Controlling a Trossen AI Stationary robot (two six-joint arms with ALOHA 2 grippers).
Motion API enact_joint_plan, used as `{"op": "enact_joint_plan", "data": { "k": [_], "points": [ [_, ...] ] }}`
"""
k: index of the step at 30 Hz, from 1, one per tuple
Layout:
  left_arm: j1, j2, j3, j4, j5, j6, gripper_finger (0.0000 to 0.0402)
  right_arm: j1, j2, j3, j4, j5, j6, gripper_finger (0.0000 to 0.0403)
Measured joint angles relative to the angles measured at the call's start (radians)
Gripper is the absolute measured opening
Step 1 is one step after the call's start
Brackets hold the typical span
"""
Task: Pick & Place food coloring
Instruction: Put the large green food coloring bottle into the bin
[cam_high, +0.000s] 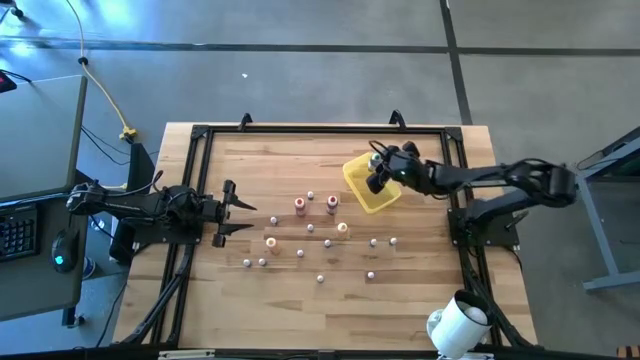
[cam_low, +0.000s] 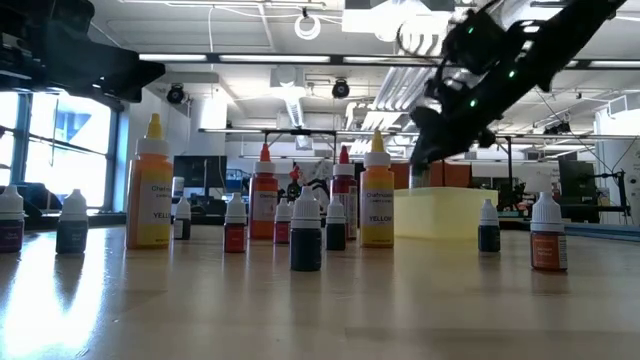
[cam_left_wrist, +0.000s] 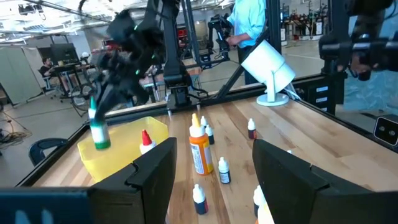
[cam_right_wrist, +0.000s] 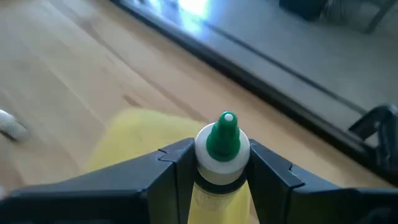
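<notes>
Wooden planks make up the tabletop (cam_high: 420, 290), framed by black rails, with an open workshop of desks and monitors beyond and a person standing far off in the left wrist view. Small food coloring bottles (cam_high: 300, 253) stand scattered across the middle of the tabletop, with a few taller orange and red ones among them. At the far right of the cluster sits a yellow tray (cam_high: 362, 178), turned at an angle. The right gripper (cam_high: 377, 184) hangs above that tray, its fingers clamped on the neck of a green-capped bottle (cam_right_wrist: 222, 138), held upright; whether the bottle touches the tray floor is hard to judge. The left gripper (cam_high: 247, 219) waits raised at the left of the bottles, its fingers spread apart and holding nothing.
</notes>
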Motion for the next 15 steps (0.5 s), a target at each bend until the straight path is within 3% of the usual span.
{"op": "enact_joint_plan", "data": {
  "k": [8,15],
  "points": [
    [0.000,0.000,0.000,0.000,0.000,0.000,0.0209,-0.060,0.156,0.000,0.123,-0.016,-0.025,0.0118],
    [0.000,0.000,0.000,0.000,0.000,0.000,0.0209,-0.072,0.187,0.003,0.146,-0.019,-0.041,0.0160]
  ]
}}
